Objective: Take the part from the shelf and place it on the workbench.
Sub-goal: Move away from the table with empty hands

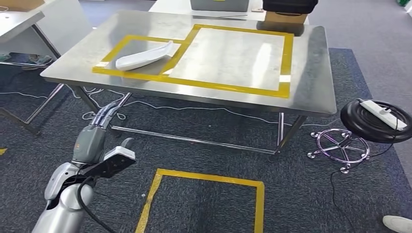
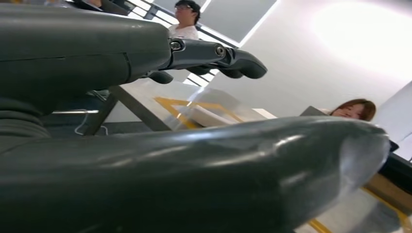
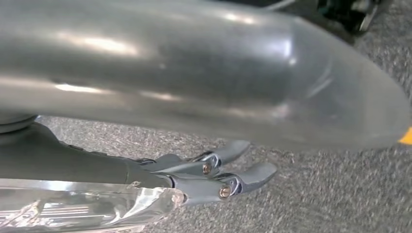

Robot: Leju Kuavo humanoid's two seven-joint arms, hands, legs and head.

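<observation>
The white curved part (image 1: pixel 144 56) lies on the steel workbench (image 1: pixel 311 63), inside the smaller yellow-taped square at its left end. My left hand (image 1: pixel 94 136) hangs below and in front of the bench's left corner, fingers stretched toward it and holding nothing. The left wrist view shows those fingers (image 2: pixel 214 53) straight and apart, with the part (image 2: pixel 209 116) on the bench beyond them. My right hand (image 3: pixel 214 170) hangs over the grey carpet with its fingers extended and nothing in them.
A black stool (image 1: pixel 376 119) carrying a white power strip stands right of the bench. A yellow taped square (image 1: pixel 204 179) marks the floor in front. Cables trail under the bench. A second table (image 1: pixel 29 24) stands at the left. Two people (image 2: pixel 187 19) are behind the bench.
</observation>
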